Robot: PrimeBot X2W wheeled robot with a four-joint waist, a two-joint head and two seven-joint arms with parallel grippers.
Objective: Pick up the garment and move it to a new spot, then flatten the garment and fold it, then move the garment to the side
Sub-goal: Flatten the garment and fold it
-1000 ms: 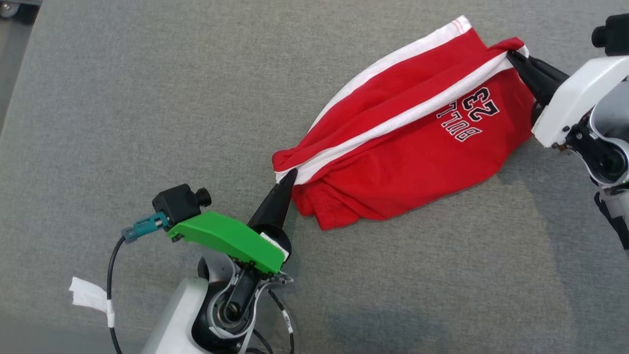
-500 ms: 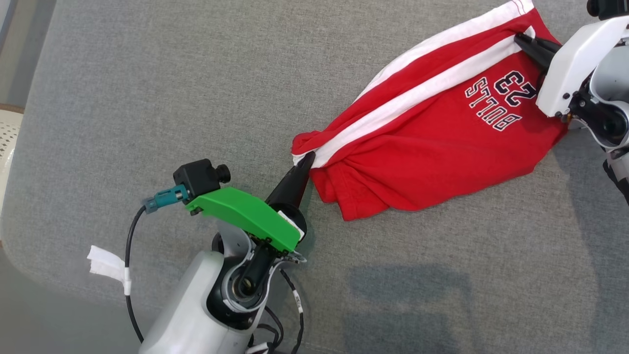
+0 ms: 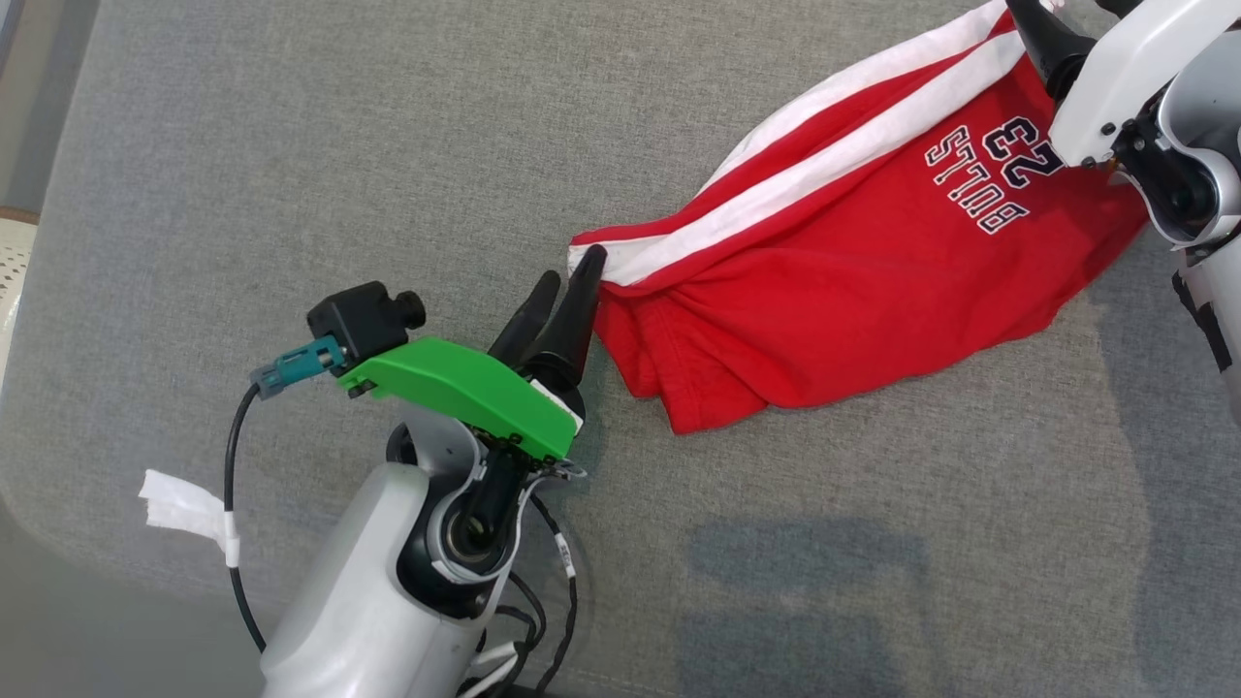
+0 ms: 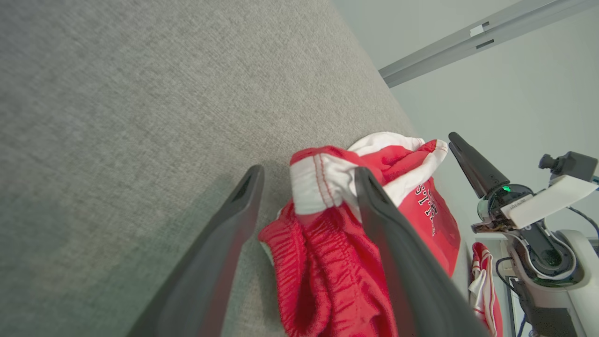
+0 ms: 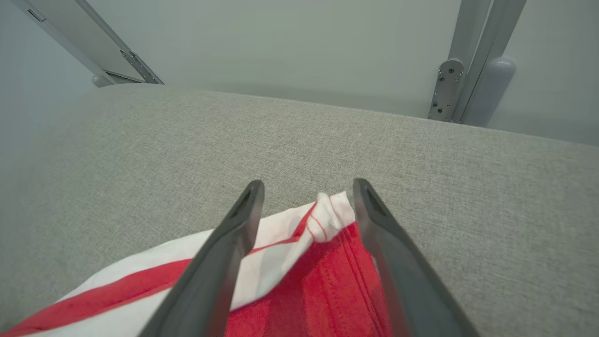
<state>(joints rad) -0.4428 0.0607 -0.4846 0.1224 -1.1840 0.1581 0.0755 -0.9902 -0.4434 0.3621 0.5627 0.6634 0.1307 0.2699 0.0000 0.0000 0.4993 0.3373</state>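
The garment [image 3: 853, 291] is a pair of red shorts with white stripes and "BULLS 23" print, lying stretched out and loosely folded on the grey cushion [image 3: 291, 145]. My left gripper [image 3: 572, 269] stands open at the garment's near-left corner. In the left wrist view the white-banded corner [image 4: 318, 187] sits loose between the open left gripper [image 4: 309, 172] fingers. My right gripper [image 3: 1030, 12] is at the far-right corner. The right wrist view shows it open [image 5: 307, 183], straddling the garment's white-edged corner [image 5: 327, 210].
The cushion's rounded edge runs along the left and lower left, with pale floor [image 3: 15, 271] beyond. Metal frame posts [image 5: 449, 89] stand behind the far edge. Another red and white cloth [image 4: 484, 281] hangs past the cushion near the right arm. Bare cushion lies left and below.
Both grippers were shut on the garment's two corners and now stand open, so the cloth is released and rests on the cushion. The head view has also shifted.
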